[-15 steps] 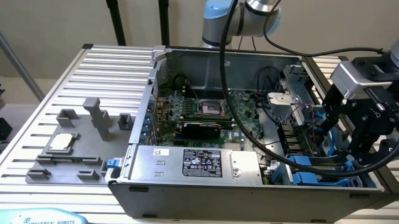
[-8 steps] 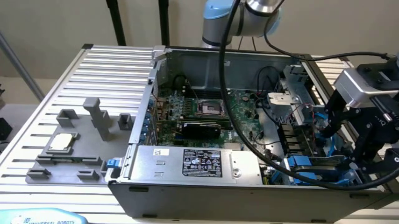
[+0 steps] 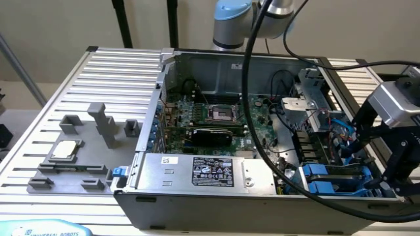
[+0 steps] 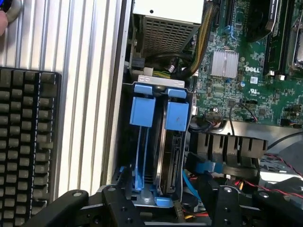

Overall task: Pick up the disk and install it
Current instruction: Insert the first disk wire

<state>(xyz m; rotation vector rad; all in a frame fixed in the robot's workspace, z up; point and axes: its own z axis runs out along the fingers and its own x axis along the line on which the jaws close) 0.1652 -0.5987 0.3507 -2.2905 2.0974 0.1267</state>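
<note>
Your tool (image 3: 377, 162) hangs with its fingers (image 4: 118, 208) spread and nothing pinched, just above the drive bay (image 4: 156, 87) at the corner of the case (image 3: 229, 209) nearest the tabletop's (image 3: 118, 64) edge on the exterior view's right. The disk (image 4: 169, 151) stands on edge in that bay, just beside a second blue carrier (image 4: 142, 111).

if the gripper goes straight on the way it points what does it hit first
Probably the silver-grey metal disk in its blue plastic carrier, standing in the grey metal computer case, right ahead of the open gripper; depth is unclear.
</note>
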